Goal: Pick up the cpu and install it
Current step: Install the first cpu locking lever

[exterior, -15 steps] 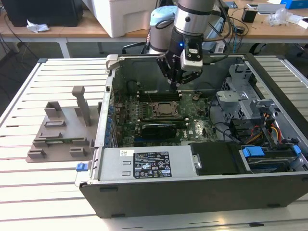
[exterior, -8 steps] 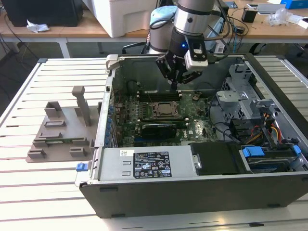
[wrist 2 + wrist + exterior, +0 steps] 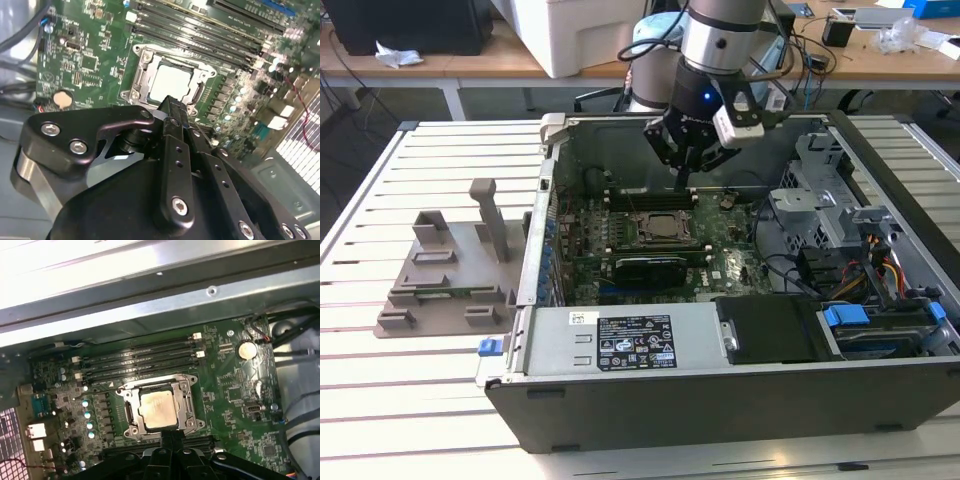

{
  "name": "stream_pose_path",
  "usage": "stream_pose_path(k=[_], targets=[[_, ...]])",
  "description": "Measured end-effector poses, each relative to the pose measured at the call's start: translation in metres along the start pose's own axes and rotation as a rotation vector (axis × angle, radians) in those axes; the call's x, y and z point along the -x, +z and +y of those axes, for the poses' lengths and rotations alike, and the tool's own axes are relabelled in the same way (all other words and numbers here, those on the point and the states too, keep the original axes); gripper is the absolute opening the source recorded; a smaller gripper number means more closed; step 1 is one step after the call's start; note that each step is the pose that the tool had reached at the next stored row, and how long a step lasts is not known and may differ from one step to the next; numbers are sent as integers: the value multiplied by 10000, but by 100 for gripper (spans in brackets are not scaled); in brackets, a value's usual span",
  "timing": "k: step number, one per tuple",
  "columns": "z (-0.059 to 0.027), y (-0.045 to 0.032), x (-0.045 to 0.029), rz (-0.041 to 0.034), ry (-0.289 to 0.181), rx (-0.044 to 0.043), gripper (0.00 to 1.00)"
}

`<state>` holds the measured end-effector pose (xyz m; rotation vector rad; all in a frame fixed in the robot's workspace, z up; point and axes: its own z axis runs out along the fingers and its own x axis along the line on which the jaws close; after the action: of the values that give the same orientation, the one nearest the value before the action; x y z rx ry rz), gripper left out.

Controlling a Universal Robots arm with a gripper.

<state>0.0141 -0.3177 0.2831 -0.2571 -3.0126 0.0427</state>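
At the lower edge of the exterior view, the open computer case (image 3: 740,400) is being carried by the slatted desk (image 3: 410,400), with the power supply (image 3: 620,345) lying along its near side. At centre left of that frame, the grey plastic tray (image 3: 450,275) with upright posts is lying on the desk beside the case. In the middle of the frame, the cpu (image 3: 665,228) is sitting in the socket frame (image 3: 665,245) on the green motherboard (image 3: 720,265); in both wrist views its silvery top (image 3: 171,82) (image 3: 157,409) is being shown framed by the metal bracket. Above it, the gripper (image 3: 685,180) is hovering with its fingers pressed together, holding nothing, its tip (image 3: 172,107) just over the socket's edge. At the top of the frame, another desk (image 3: 470,62) is being shown behind.
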Motion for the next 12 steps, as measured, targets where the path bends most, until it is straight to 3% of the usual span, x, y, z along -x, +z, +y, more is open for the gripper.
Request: stream_pose_path(k=[2, 3, 7, 9, 12], targets=[[0, 0, 0, 19, -310, 143, 11], [0, 1, 0, 19, -712, 163, 11], [0, 3, 1, -15, -1990, 11, 11], [-1, 3, 1, -22, -2267, -24, 11], [0, 3, 1, -23, -2290, -26, 11]])
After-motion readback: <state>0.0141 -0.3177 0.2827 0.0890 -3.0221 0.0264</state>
